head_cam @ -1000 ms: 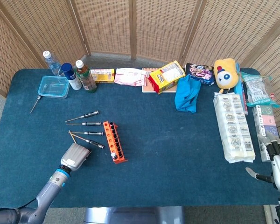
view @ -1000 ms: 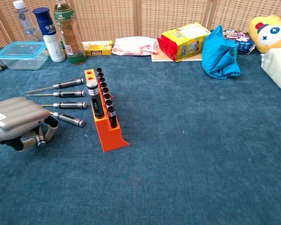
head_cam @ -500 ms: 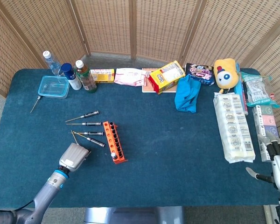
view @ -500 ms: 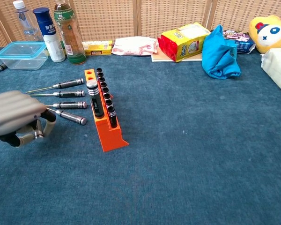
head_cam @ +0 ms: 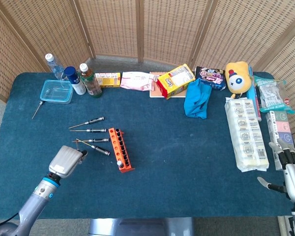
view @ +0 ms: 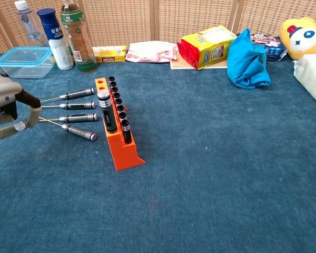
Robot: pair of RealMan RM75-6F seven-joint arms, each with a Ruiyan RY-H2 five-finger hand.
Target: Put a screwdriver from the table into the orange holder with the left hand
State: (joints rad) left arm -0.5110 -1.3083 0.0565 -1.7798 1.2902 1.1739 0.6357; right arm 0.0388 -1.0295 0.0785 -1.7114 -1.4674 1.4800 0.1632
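left hand [head_cam: 66,160]: raised off the table, fingers curled in; whether they pinched the shaft tip, can't tell
screwdriver [view: 78,132]: nearest of four, flat on the blue cloth just left of the holder
orange holder [head_cam: 121,149]: upright, several slots filled
right hand [head_cam: 291,169]: table's right edge, fingers apart, empty

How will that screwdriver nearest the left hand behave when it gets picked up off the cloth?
The nearest screwdriver looks rigid: thin metal shaft, knurled black handle. Its round handle would probably roll if nudged, though the blue cloth may damp that. It is likely handle-heavy, so pinched by the shaft it may tip.
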